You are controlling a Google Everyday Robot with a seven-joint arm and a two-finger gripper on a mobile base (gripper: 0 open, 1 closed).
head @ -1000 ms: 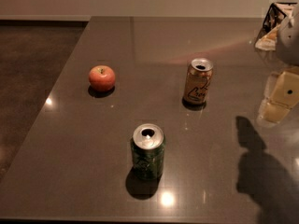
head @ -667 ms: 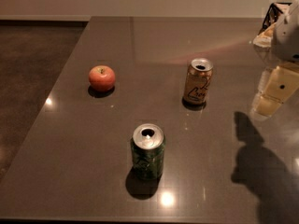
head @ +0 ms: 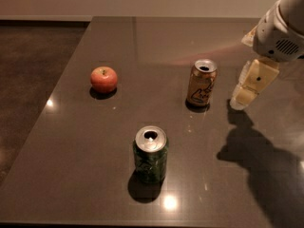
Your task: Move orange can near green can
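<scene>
The orange can [head: 202, 84] stands upright on the dark table [head: 118, 61], right of centre, its top opened. The green can [head: 150, 154] stands upright nearer the front, to the lower left of the orange can. My gripper [head: 246, 91] hangs from the white arm [head: 280, 30] at the right, just right of the orange can with a small gap between them, above the table.
A red-orange apple [head: 103, 79] sits on the table to the left. A dark floor [head: 28, 80] lies beyond the table's left edge. One finger of my gripper shows partly behind the arm at the far right.
My gripper and arm have moved left and slightly down, closer to the orange can. The cans and apple have not moved.
</scene>
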